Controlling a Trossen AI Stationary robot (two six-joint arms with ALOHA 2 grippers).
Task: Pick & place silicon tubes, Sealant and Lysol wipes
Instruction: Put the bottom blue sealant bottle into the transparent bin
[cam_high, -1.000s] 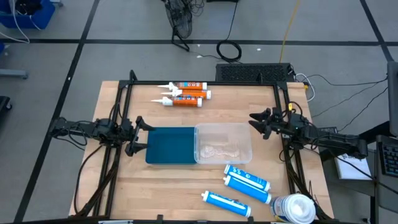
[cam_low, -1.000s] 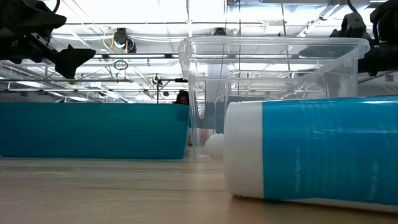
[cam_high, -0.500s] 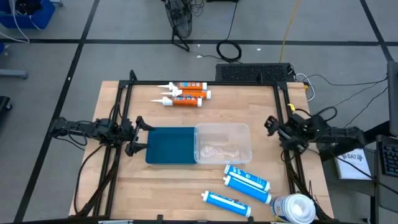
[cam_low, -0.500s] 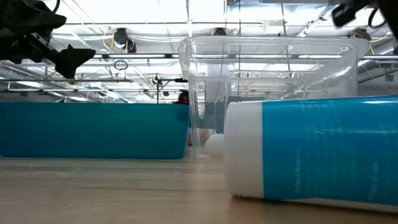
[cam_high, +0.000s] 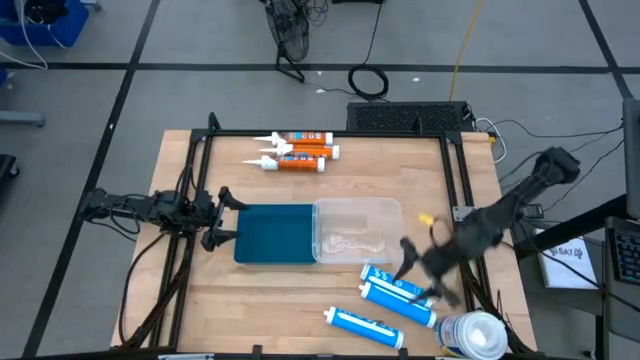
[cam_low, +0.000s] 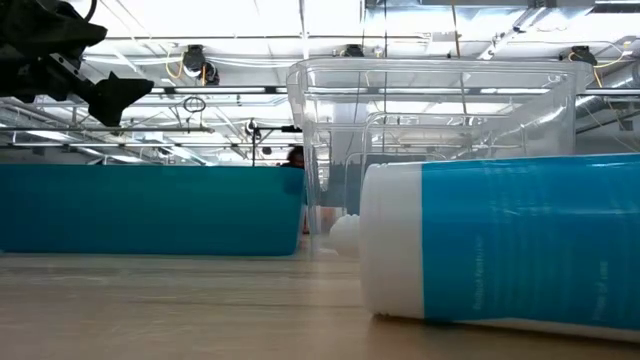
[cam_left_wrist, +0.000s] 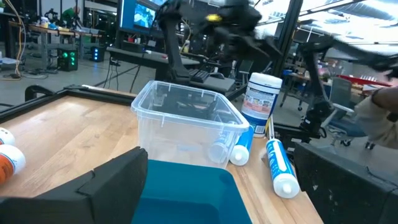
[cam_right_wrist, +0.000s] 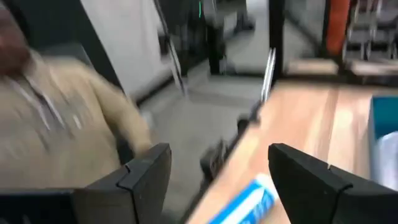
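Blue-and-white silicone tubes (cam_high: 398, 293), orange-and-white sealant tubes (cam_high: 295, 152), teal bin (cam_high: 273, 234), clear container (cam_high: 359, 230), white-lidded Lysol wipes (cam_high: 474, 335).

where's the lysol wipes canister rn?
High view: the wipes canister stands at the table's near right corner, beside the blue tubes, with the right gripper part open well above those tubes.

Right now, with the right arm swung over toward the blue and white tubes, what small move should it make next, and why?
Probably lower the part-open right gripper onto the nearest blue-and-white tube. It is swinging well above the tubes, holding nothing, beside the clear plastic bin. The left gripper waits at the teal tray.
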